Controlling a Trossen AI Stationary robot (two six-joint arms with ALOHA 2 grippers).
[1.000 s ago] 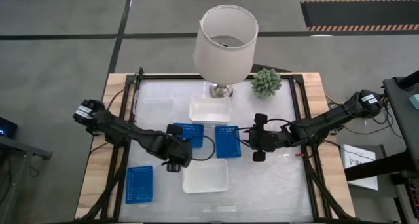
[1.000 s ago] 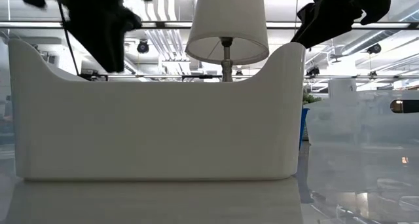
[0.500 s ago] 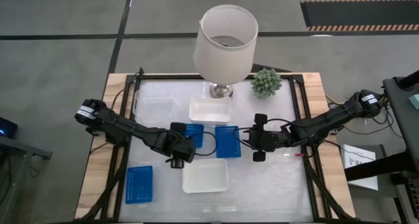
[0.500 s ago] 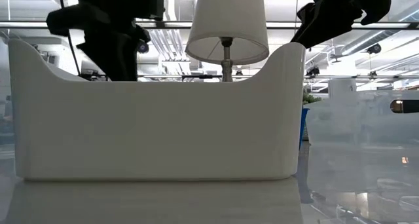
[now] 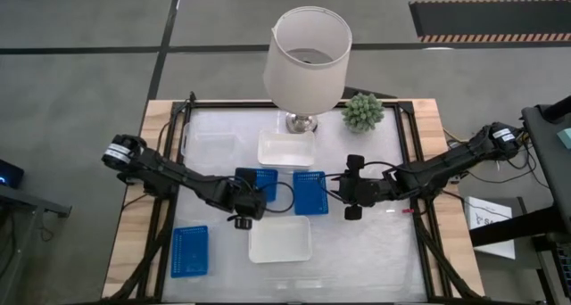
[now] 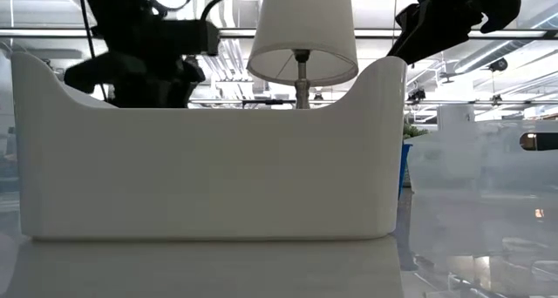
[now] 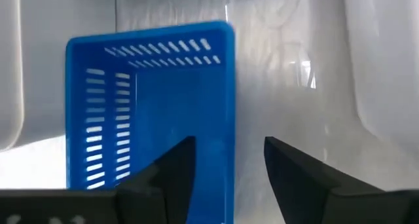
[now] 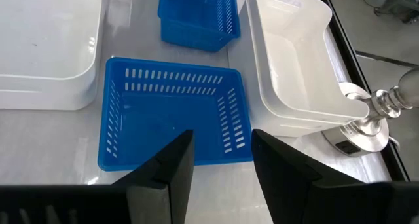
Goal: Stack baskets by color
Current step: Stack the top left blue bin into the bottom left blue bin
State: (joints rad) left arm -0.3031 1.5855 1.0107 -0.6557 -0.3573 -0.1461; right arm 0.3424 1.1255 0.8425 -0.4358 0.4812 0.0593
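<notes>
Risk first: the left gripper (image 7: 226, 162) sits low over the near rim of a bright blue slotted plastic basket (image 5: 260, 184), fingers spread, one each side of that basket's wall, nothing pinched. If it closes off-centre the thin wall could slip out or the basket tilt and skate on the glossy table (image 5: 366, 251). Second blue slotted basket (image 5: 310, 192) lies just beside it, so a drag could bump it. Right gripper (image 8: 219, 160) hangs just short of that second basket's near wall, fingers apart, holding nothing; both arms work the same middle patch, so a clash is possible, imo.

Other baskets: third blue one (image 5: 189, 251) at the table's near-left corner, well apart; shallow white plastic basket (image 5: 280, 239) near-centre; another white one (image 5: 286, 148) by the lamp base, under the white drum lampshade (image 5: 308, 48).

Views: high view gives the whole layout but hides the left gripper's fingers. Left wrist view shows the finger gap. Right wrist view shows the white basket by the lamp looks like two nested. Low view is mostly blocked by a white basket wall (image 6: 209, 172).
</notes>
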